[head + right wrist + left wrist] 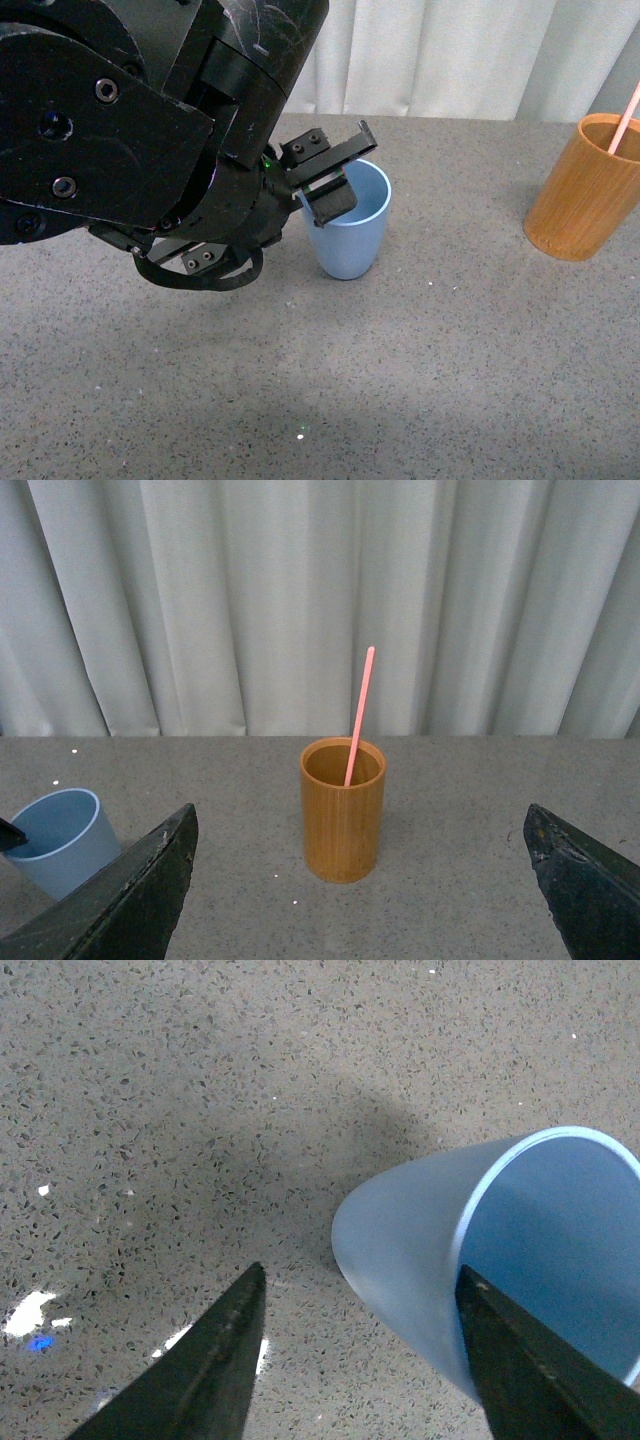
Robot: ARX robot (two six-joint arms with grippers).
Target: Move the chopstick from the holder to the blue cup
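My left gripper (360, 1268): jaws about half open, one finger on either side of the blue cup's (348, 240) wall; I cannot tell whether they touch it. Cup tilted, mid-desk (400, 380). My right gripper (360, 810): jaws wide, gripping nothing, well short of the holder (580, 200). Holder upright toward the desk's far right corner. Chopstick (625, 118) stands in it, leaning. Curtain (450, 50) behind the far edge.
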